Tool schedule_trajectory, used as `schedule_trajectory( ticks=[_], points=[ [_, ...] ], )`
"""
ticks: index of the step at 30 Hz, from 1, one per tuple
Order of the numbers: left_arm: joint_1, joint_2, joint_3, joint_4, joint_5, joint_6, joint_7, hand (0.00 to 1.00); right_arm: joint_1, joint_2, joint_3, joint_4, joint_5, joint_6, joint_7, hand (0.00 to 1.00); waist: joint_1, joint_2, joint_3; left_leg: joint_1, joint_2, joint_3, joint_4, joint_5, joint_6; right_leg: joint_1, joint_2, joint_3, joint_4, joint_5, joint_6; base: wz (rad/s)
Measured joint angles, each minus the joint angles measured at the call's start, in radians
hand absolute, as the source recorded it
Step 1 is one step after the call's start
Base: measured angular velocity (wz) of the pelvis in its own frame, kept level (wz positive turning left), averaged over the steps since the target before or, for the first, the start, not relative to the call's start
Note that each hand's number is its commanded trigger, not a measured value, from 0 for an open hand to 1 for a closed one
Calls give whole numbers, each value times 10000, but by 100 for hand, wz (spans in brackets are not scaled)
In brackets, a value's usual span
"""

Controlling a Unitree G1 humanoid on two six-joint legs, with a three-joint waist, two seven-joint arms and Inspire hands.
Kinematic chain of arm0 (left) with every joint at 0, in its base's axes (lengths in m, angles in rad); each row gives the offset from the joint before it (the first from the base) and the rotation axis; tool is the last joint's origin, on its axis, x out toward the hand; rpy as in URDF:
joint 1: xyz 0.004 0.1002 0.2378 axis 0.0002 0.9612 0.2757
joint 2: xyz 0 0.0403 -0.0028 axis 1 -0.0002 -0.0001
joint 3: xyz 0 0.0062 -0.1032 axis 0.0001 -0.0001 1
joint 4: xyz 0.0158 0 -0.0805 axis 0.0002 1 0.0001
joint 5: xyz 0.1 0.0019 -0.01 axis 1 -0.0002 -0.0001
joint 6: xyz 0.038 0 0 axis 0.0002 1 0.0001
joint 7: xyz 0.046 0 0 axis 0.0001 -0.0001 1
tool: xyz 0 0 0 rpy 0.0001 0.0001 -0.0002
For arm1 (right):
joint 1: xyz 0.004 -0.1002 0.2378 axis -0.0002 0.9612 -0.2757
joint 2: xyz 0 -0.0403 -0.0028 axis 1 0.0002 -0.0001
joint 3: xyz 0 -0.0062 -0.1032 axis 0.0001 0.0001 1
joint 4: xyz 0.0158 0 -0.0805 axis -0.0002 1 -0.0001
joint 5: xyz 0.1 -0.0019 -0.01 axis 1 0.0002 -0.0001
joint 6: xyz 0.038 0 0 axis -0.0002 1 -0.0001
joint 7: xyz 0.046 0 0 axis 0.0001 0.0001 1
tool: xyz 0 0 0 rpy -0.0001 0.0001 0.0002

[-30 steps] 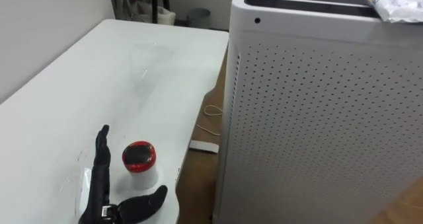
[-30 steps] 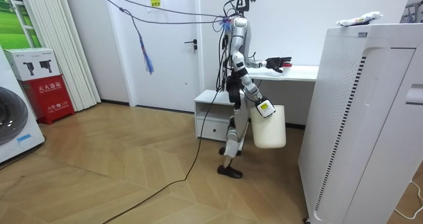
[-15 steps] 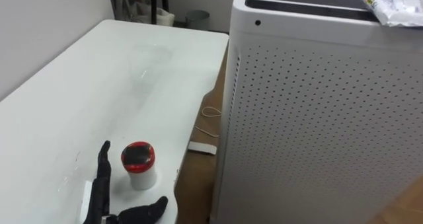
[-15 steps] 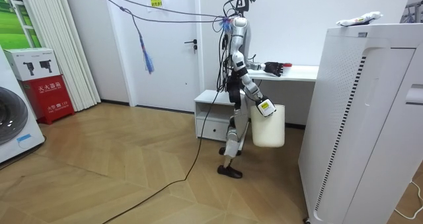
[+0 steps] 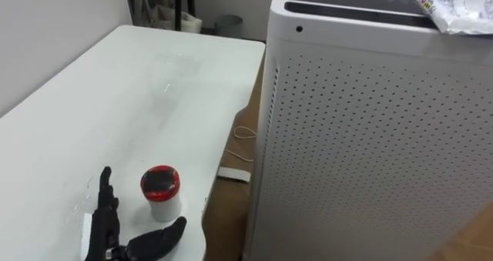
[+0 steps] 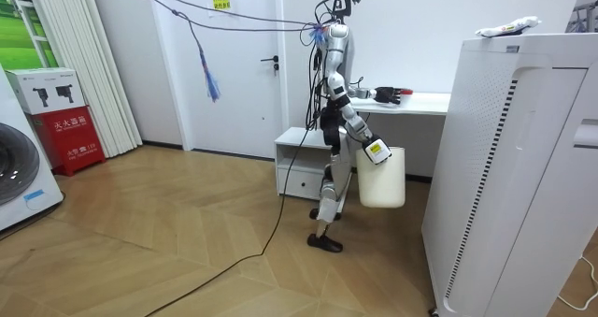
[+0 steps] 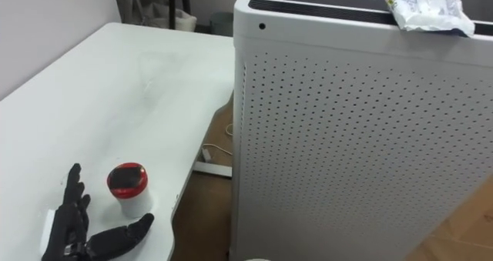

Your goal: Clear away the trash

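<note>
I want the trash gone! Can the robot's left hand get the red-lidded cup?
Probably yes: the left hand is open over the white table, just short of the cup, with nothing between them.

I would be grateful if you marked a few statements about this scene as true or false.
1. The small white cup with a red lid stands on the white table. True.
2. The left hand is closed around the cup. False: it is open beside the cup, fingers straight.
3. A crumpled white wrapper lies on top of the tall white perforated cabinet. True.
4. The white bucket stands on the table. False: it hangs at the robot's side, above the floor.
</note>
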Motion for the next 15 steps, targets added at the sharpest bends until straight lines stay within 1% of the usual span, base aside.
schedule_trajectory(
  ticks=[9, 12, 15],
  points=[
    [-67, -59, 2, 16, 3, 17, 102, 0, 111, 38, -4, -133, -357, 0, -91, 100, -15, 26, 17, 5, 0, -22, -6, 0, 0, 40, 3, 12, -21, 0, 0, 0],
    [-75, -71, 1, 16, -1, 46, 172, 0, 254, 67, -4, -171, -357, 0, -61, 100, -35, 89, 63, 82, 0, -11, -67, 0, 0, 42, 6, 22, -49, 0, 0, 0],
    [-153, -70, 1, 13, 4, 67, 265, 0, 306, 82, -3, -175, -354, 0, -44, 100, -91, 128, 83, 34, 0, -7, -86, 2, -3, -25, 8, 21, -44, 0, 0, 0]
  ],
)
